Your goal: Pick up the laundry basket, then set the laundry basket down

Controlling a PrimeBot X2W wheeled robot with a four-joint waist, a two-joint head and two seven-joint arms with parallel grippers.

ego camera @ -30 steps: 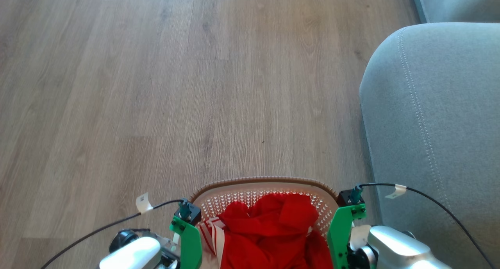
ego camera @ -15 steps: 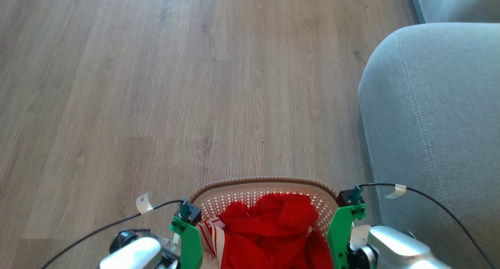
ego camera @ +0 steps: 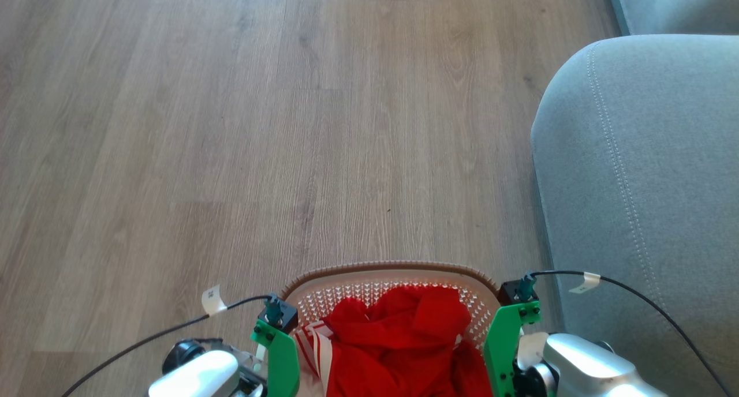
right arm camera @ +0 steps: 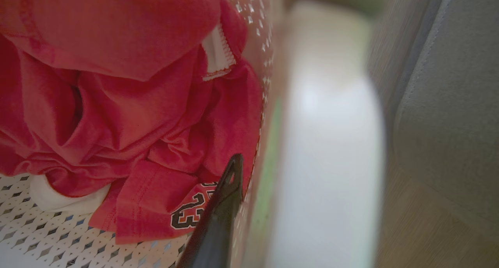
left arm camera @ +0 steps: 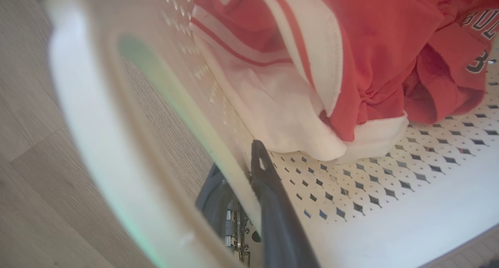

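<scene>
At my left, my left claw [left arm camera: 237, 161] pinches the laundry basket [ego camera: 392, 268] wall. The basket, holding red clothes [ego camera: 398, 333], sits between my arms. My right claw [right arm camera: 251, 164] pinches its opposite wall, near the grey sofa [ego camera: 635, 183].

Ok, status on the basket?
Clamped on side walls of the laundry basket: left gripper, right gripper. Load of red clothes inside. Grey sofa close on the right.
</scene>
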